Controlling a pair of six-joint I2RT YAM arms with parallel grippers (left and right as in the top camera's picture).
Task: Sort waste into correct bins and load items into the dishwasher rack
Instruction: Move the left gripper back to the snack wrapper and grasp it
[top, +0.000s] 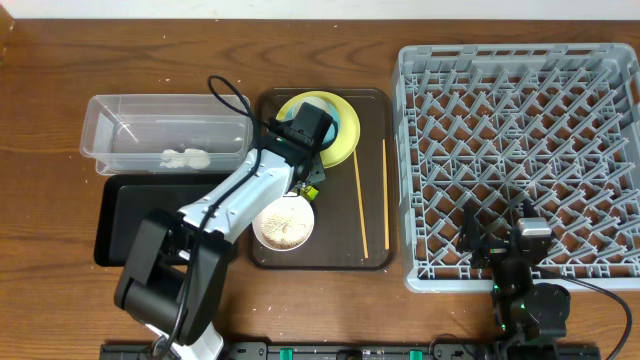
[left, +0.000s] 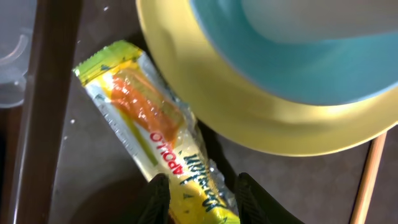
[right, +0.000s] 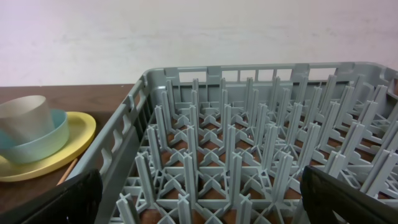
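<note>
A crinkled wrapper (left: 155, 134), green-tipped, orange and yellow with red print, lies between our left pincer's (left: 200, 190) tips; we cannot tell if they grip. Our right pincer (right: 202, 198) gapes wide.

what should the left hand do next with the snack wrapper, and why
Probably close the left hand firmly on the green-yellow-orange plastic snack wrapper. Its fingers straddle the wrapper's near end on the dark brown serving tray, beside the yellow round plate; a firm pinch isn't clear yet, so lifting now might drop it.
</note>
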